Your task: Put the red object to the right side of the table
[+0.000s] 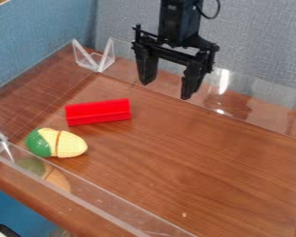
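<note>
1. I looked at the table (225,171) and saw the red block (99,112) lying flat on the wood, a bit left of the middle.
2. The claw (170,78) hung above the far part of the table, pointing straight down. Its two fingers were spread wide apart and there was nothing between them.
3. The claw was not touching the block. There was clear wood between them.
4. From the claw, the block lay down and to the left in my picture, closer to me and nearer the left wall.
5. The block's long side ran almost left to right, with its right end tipped up a little toward the back.
6. I thought the fingers would have to close across its short side, so the turn of the claw mattered. I could not tell for sure if it was lined up yet.
7. A green and yellow toy corn cob (55,143) lay near the front left edge, close to the block but not touching it.
8. The right side of the table was where the block had to go, and the block was not there yet. I judged the job had hardly begun.
9. There was only one arm, so that claw had to do it all.
</note>
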`<state>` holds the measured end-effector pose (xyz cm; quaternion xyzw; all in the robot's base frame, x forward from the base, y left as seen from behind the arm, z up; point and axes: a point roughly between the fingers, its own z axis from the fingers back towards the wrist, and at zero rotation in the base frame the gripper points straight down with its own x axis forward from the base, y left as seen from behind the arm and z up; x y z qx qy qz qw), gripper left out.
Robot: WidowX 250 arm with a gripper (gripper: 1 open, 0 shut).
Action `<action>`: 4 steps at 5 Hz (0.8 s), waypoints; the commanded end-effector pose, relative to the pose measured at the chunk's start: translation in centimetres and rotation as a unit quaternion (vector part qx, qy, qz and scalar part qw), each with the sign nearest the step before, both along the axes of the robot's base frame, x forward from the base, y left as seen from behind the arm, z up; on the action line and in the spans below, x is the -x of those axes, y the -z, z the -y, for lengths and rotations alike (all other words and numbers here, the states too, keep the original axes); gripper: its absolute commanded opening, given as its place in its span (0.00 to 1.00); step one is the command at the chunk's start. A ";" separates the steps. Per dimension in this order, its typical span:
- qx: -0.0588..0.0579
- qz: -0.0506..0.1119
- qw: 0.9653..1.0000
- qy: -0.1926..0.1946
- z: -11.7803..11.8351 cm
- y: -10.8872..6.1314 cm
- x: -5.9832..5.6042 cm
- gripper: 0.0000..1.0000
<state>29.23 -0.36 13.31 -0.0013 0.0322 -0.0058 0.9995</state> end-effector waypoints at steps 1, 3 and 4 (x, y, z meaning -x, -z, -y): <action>0.000 -0.010 1.000 0.013 -0.1 0.7 0.1 1.00; -0.006 -0.032 0.993 0.115 -5.4 1.7 1.2 1.00; -0.009 -0.031 0.986 0.164 -8.3 2.0 2.4 1.00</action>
